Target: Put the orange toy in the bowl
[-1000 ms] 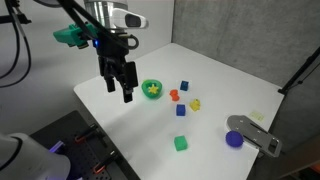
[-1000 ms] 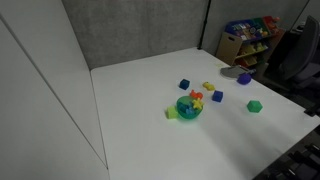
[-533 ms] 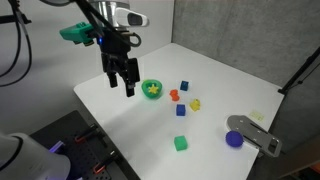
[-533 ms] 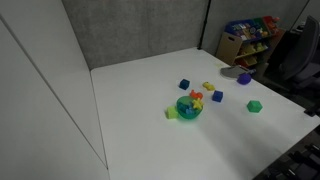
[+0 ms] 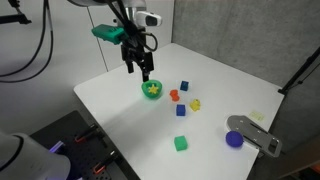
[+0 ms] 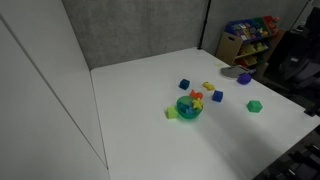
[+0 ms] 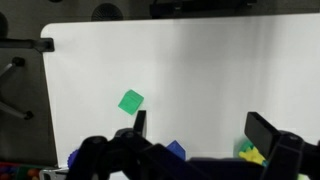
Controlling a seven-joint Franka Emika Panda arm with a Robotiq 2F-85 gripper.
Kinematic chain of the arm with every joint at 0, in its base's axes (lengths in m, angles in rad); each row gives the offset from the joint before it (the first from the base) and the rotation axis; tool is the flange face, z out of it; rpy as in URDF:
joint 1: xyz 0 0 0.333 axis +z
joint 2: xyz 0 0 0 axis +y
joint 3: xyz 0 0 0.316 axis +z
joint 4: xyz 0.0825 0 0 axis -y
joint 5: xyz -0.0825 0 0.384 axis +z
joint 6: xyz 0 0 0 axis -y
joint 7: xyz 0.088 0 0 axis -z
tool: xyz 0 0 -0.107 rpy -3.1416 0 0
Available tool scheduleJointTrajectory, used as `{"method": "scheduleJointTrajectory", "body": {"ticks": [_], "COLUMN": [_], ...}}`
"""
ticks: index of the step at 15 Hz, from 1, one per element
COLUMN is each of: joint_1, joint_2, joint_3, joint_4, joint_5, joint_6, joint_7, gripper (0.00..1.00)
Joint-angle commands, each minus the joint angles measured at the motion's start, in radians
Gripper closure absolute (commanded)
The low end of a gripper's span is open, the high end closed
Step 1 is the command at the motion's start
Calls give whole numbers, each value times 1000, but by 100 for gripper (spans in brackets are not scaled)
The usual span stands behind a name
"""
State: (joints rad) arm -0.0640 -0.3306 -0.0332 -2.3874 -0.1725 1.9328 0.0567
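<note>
Gripper (image 5: 145,74): we see it hanging high over the table. In the wrist view its fingers (image 7: 262,130) are spread wide, with nothing between them.
Bowl (image 5: 146,92): green, standing on the white table (image 5: 110,95), with a yellow piece inside.
Orange toy (image 5: 174,96): lying on the table just beside the bowl, on its right side, not inside it.
Blue cube (image 5: 184,87): near the orange toy, behind it.
Green cube (image 5: 181,144): well apart, toward the front edge.

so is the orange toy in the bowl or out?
Out. The orange toy lies on the table beside the green bowl; a yellow piece and blue ones show inside.
</note>
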Motion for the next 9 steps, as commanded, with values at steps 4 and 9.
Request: {"method": "scheduleJointTrajectory", "body": {"ticks": [4,9], "joint_1": [17,49], "joint_2": [281,492], "joint_3": [24,33], "joint_4": [191,355], "joint_5": [62,43], "joint_6": [178,261], "joint_7": [119,179], "gripper": [0,0]}}
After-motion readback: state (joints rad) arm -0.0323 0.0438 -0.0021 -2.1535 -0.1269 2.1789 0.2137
